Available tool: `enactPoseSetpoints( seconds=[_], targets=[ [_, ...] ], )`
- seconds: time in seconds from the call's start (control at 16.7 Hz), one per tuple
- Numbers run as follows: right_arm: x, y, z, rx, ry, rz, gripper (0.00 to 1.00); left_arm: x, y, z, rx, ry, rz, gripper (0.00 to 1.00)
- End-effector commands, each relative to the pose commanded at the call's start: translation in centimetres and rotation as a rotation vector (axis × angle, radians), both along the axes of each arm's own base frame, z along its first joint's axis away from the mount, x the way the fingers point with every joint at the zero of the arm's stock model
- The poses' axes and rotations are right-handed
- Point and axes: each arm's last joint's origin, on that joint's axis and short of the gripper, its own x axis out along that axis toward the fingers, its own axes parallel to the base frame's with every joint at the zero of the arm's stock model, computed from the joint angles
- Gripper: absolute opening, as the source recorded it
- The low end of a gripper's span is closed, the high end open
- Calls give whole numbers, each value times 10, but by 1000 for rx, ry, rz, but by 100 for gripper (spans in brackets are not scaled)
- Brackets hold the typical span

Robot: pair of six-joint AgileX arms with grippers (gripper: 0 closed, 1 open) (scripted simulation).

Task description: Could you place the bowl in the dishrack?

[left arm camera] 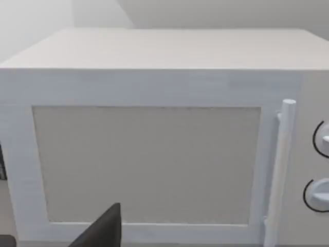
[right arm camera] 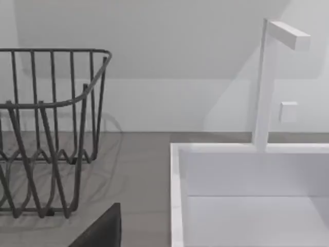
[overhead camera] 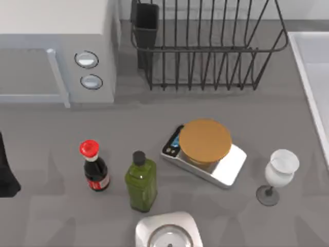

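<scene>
The bowl [overhead camera: 204,140] is brown-orange and round, and rests on a silver kitchen scale [overhead camera: 226,167] at the table's middle. The dishrack [overhead camera: 205,49] is a black wire basket at the back, with a dark cutlery cup [overhead camera: 146,23] at its left corner. The rack's right end [right arm camera: 49,128] appears in the right wrist view. My left arm [overhead camera: 6,177] is parked at the table's left edge, far from the bowl. A dark part of the left gripper [left arm camera: 103,231] faces the microwave. A dark part of the right gripper [right arm camera: 103,229] faces the rack and sink.
A white microwave [overhead camera: 56,56] stands back left. A cola bottle [overhead camera: 94,167] and a green bottle [overhead camera: 141,181] stand left of the scale, a wine glass [overhead camera: 278,172] to its right. A white sink [overhead camera: 313,77] runs along the right edge. A white square device [overhead camera: 167,232] sits at the front.
</scene>
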Motion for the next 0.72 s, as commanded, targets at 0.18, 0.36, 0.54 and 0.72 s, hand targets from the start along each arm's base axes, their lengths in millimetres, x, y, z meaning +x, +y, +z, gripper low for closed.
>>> enactPoseSetpoints(
  seconds=[0.18, 0.36, 0.54, 0.72],
  targets=[
    [0, -1, 2, -6, 12, -5, 100, 0, 0, 0, 0, 0, 0, 100],
    [1, -5, 17, -48, 104, -45, 100, 0, 0, 0, 0, 0, 0, 100],
    [8, -15, 41, -108, 294, -108, 100, 0, 0, 0, 0, 0, 0, 100],
    [28, -31, 62, -153, 581, -157, 100, 0, 0, 0, 0, 0, 0, 100]
  ],
)
